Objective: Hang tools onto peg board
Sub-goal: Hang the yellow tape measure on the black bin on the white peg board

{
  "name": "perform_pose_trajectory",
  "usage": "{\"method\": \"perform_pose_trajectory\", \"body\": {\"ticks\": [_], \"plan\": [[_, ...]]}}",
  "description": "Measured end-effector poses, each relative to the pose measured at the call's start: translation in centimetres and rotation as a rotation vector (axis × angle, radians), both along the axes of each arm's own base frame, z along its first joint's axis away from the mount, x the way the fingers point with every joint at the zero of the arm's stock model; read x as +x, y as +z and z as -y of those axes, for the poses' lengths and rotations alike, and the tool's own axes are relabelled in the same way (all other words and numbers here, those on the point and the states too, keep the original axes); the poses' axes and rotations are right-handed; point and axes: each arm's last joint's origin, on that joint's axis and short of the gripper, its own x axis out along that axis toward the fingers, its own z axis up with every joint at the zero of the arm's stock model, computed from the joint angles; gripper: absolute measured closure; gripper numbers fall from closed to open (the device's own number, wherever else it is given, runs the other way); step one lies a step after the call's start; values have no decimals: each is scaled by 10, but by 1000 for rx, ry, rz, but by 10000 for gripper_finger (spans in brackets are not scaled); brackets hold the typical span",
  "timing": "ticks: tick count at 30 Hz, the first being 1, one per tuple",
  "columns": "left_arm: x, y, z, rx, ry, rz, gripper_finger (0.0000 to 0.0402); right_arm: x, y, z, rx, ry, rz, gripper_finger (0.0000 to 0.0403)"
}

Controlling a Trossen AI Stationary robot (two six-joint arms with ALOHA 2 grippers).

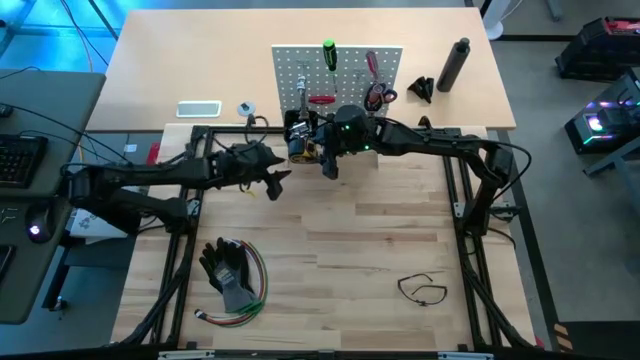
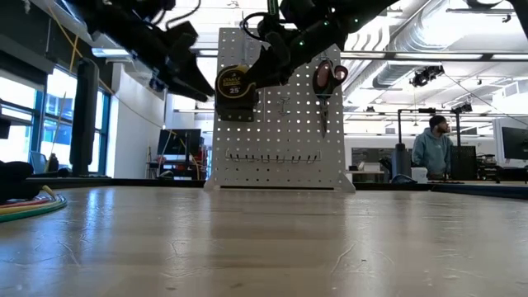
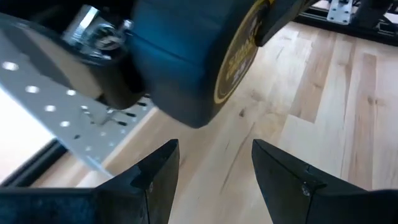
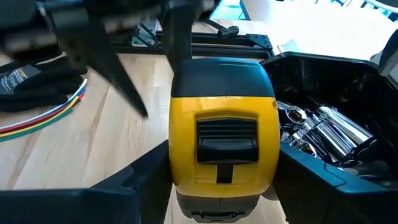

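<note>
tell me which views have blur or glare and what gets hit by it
Left wrist view: the tape measure sits very close and looks soft. Right wrist view: the left arm is smeared across the upper part, and the metal tools in the black bin glint. Low view: bright windows put both arms in silhouette before the peg board.

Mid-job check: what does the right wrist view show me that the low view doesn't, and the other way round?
Only the right wrist view: the tape measure's yellow face with its black slide lock, clamped between the right gripper's jaws, and chrome tools lying in a black bin.

Only the low view: the whole upright peg board, red-handled scissors hanging on it, and a person in the room behind.

Both: the tape measure, held off the table, the left arm's gripper close beside it, jaws open, and the coloured wires.
</note>
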Motion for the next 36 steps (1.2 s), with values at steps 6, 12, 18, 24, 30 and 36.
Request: {"method": "perform_pose_trajectory", "body": {"ticks": [6, 12, 18, 24, 30, 36], "plan": [[30, -23, -8, -57, 31, 55, 206, 0, 0, 0, 9, -3, -2, 169], [47, -38, -6, -39, 104, 80, 206, -1, 0, 0, 6, 1, -6, 169], [49, -46, 12, 14, 131, 35, 206, -1, 0, 0, -5, 8, -12, 169], [22, -58, 27, 79, 230, 139, 206, -1, 0, 0, -1, 7, -13, 169], [-9, -87, 34, 11, 242, 502, 206, -1, 0, 0, 2, 10, -7, 169], [8, -105, 32, 41, 214, 426, 206, 1, 1, 0, 17, 9, 18, 169]]}}
